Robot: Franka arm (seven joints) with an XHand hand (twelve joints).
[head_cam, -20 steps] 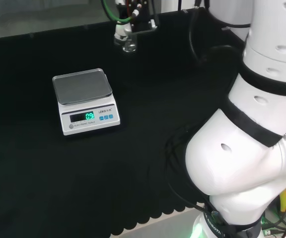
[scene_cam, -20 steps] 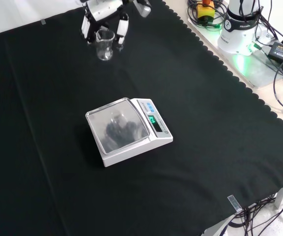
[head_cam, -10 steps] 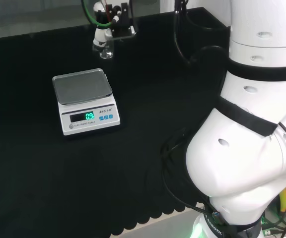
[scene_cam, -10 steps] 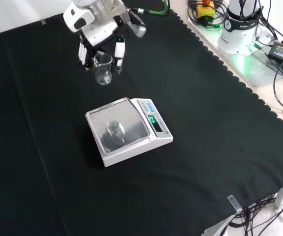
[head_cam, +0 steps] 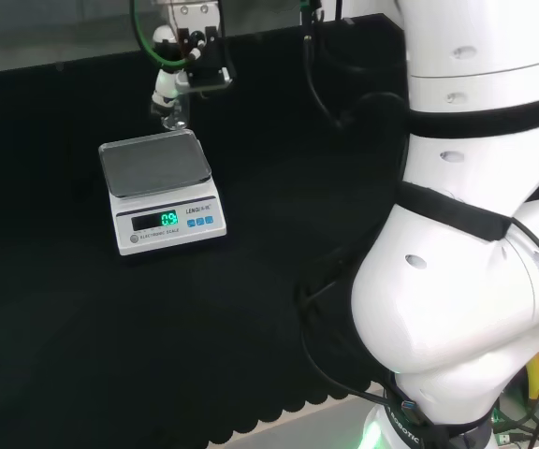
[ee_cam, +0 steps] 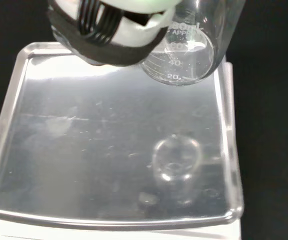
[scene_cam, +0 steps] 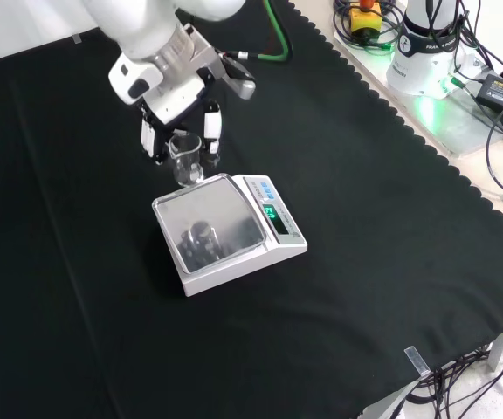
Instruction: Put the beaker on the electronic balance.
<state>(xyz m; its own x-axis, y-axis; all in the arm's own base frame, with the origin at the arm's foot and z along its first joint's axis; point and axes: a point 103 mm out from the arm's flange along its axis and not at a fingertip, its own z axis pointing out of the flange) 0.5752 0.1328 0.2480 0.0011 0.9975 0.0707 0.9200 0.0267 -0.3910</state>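
The hand (scene_cam: 175, 105) has its fingers curled round the clear beaker (scene_cam: 184, 157), hovering over the electronic balance (scene_cam: 225, 231) pan's back edge

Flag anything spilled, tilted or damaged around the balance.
Nothing stands out. The robot hand holds the beaker upright by the balance pan's edge; the pan is bare apart from reflections, and the cloth shows no spill.
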